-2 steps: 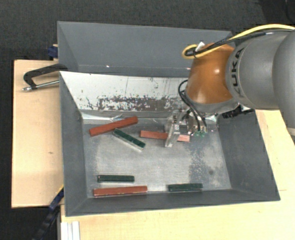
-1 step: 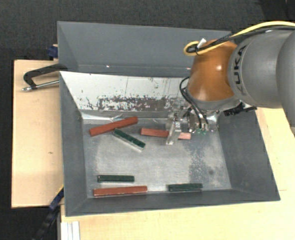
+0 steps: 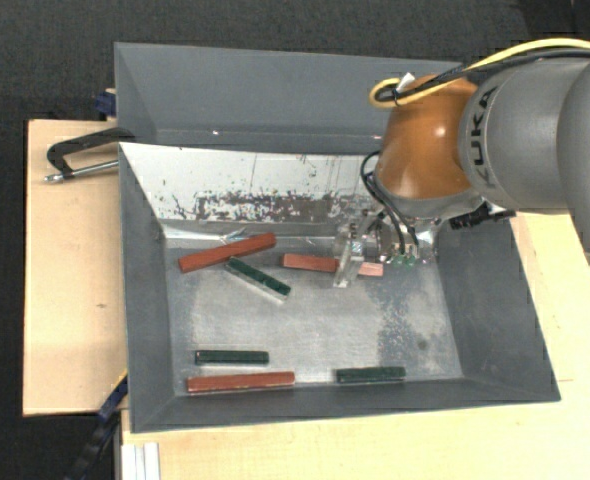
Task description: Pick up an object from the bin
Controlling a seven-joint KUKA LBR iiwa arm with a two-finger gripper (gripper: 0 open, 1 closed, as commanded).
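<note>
At the back wall of the metal bin (image 3: 275,98), the hand (image 3: 353,260) is seen over a flat red bar (image 3: 308,263); its grip cannot be told.

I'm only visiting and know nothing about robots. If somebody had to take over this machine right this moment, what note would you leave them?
Gripper: low in the bin, near its far wall, over a red bar. A grip on it cannot be confirmed.
Other things: another red bar and a dark green bar lie to its left. By the near wall are a second green bar, a long red bar and a third green bar.
Done: the approach.
Left: grip one bar and lift it out; nothing is seen raised.
</note>
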